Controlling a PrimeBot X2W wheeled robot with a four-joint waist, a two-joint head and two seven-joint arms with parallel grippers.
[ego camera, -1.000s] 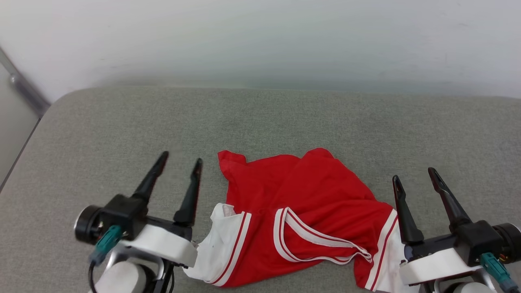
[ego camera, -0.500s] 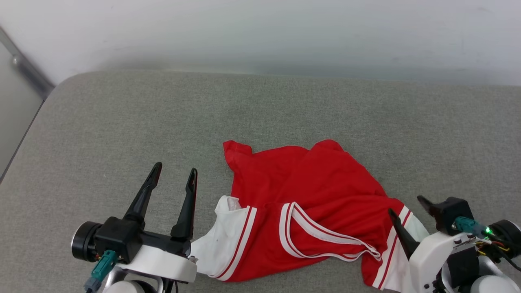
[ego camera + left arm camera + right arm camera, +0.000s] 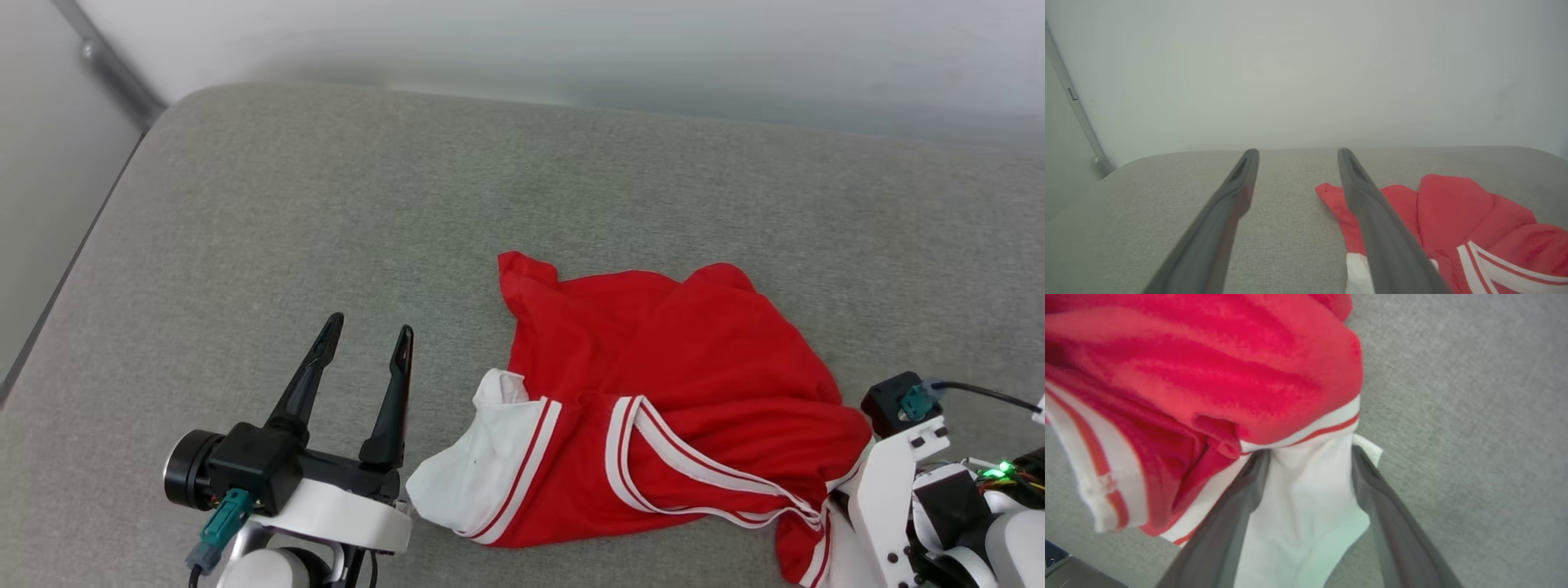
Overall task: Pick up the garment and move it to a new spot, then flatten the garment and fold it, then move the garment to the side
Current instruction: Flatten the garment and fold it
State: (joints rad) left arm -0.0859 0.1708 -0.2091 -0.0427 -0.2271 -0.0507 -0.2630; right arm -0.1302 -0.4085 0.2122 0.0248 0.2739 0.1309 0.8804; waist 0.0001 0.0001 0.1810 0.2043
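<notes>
The garment [image 3: 669, 392] lies crumpled on the grey fabric surface [image 3: 326, 204], red with white sleeves and striped trim. Its lettering is hidden. My left gripper [image 3: 369, 328] stands open just left of the white left sleeve [image 3: 482, 465], touching nothing. In the left wrist view the left gripper [image 3: 1297, 153] holds nothing and the garment [image 3: 1457, 212] lies to its right. My right wrist [image 3: 890, 482] is tipped down over the garment's right end. In the right wrist view my right gripper [image 3: 1309, 453] is open, its two fingers either side of the white right sleeve [image 3: 1306, 498].
A pale wall [image 3: 571, 41] runs along the far side of the surface. The surface's rounded left edge [image 3: 90, 237] meets a pale side panel, where a grey rail [image 3: 106, 65] stands against the wall. Bare grey fabric lies beyond and left of the garment.
The head camera has shifted, so the whole scene sits further right. My right gripper has turned from pointing forward to pointing down over the right sleeve. The left gripper has kept its pose.
</notes>
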